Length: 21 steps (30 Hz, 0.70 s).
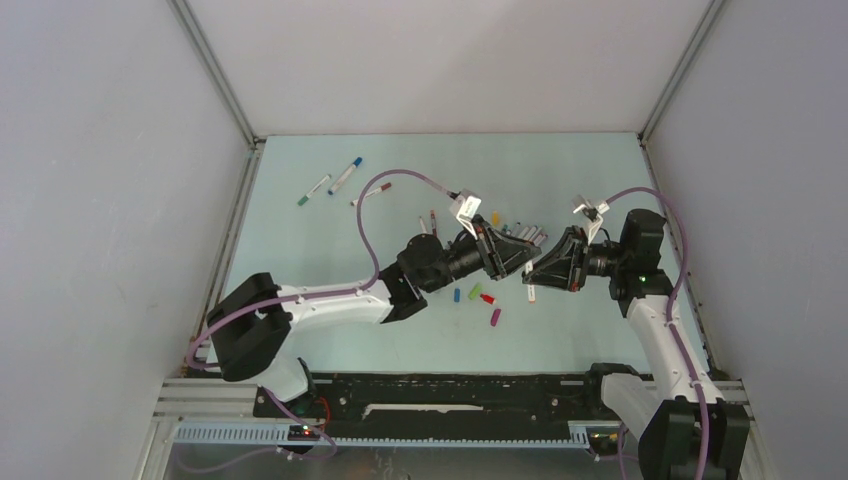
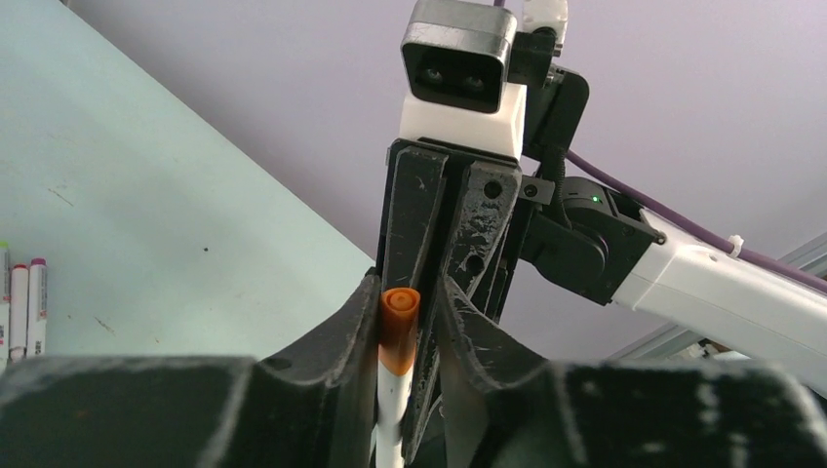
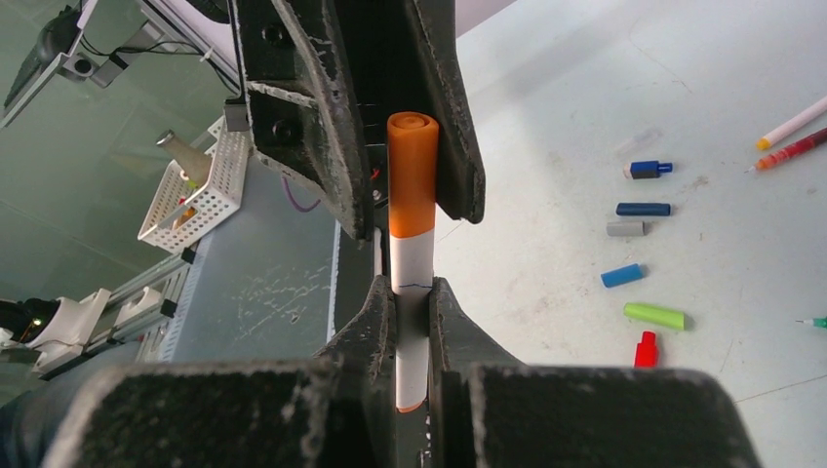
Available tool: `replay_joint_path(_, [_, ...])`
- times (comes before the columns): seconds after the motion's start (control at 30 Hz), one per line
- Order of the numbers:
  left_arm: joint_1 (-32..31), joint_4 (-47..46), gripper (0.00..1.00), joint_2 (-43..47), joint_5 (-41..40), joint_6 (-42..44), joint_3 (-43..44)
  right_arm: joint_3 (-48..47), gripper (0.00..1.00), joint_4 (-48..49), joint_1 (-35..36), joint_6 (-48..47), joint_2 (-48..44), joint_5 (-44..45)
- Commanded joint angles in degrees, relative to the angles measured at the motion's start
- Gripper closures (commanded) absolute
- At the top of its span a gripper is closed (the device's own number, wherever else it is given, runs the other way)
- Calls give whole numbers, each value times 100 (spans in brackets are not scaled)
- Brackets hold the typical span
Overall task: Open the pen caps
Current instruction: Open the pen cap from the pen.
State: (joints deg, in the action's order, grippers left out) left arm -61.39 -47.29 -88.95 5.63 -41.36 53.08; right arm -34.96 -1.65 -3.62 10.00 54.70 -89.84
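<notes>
On the table (image 1: 300,255), pen caps (image 1: 476,291) lie centrally, pens (image 1: 345,176) farther back left.

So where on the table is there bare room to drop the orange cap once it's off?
Two bare patches: the near strip between the loose caps and the base rail, and the far band right of the three pens. Crowded: around the left gripper and right gripper clamping the orange-capped pen, where more caps lie.
</notes>
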Motion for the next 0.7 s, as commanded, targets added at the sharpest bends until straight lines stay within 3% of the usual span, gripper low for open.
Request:
replay_joint_path(0.0, [-58,-90,74,-23,307,169,470,-2,100,78,28,-51,65,-7])
replay_joint_path(0.17, [-43,-25,99,-9,396,304,613,-2,100,86,35,-49,121,-36])
replay_joint_path(0.37, [300,221,100,315,-220,1050,981,-2,100,-48,124,-236,283,-213])
replay_joint_path(0.47, [567,114,100,422,-701,1455,1192,145,100,415,184,-5,314,-314])
replay_joint_path(0.67, [998,11,100,426,-1123,1725,1792,274,100,510,203,-61,259,-394])
